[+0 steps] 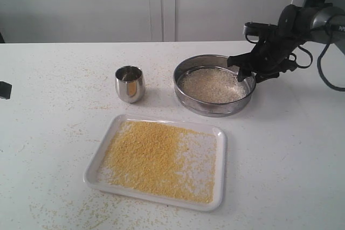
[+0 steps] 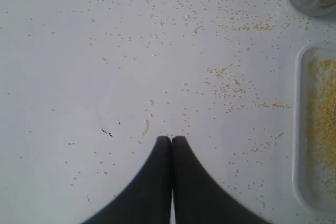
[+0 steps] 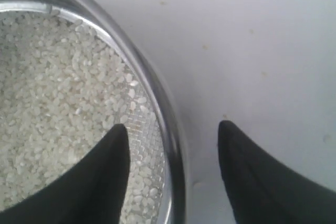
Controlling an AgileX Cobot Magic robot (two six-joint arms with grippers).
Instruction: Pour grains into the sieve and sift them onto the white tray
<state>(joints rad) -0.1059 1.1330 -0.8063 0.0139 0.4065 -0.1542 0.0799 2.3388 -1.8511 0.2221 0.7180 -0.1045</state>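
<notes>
right pincer (image 3: 173, 125): half open, astride sieve (image 1: 213, 112) rim, one finger inside | left pincer (image 2: 171, 138): closed, empty, above worktop (image 1: 48, 133) | sieve: on worktop near white tray (image 1: 221, 149), holding pale grains (image 1: 213, 85) | white tray: strewn with yellow ones

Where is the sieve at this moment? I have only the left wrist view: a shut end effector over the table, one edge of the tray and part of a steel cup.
Observer: In the exterior view the sieve stands on the table behind the white tray, to the right of the steel cup.
Operator: What is in it?
Observer: Its mesh is covered with pale whitish grains.
Operator: And on the right side?
Observer: The right end effector is open and straddles the sieve's rim, with one finger over the grains inside and the other outside over the table.
</notes>
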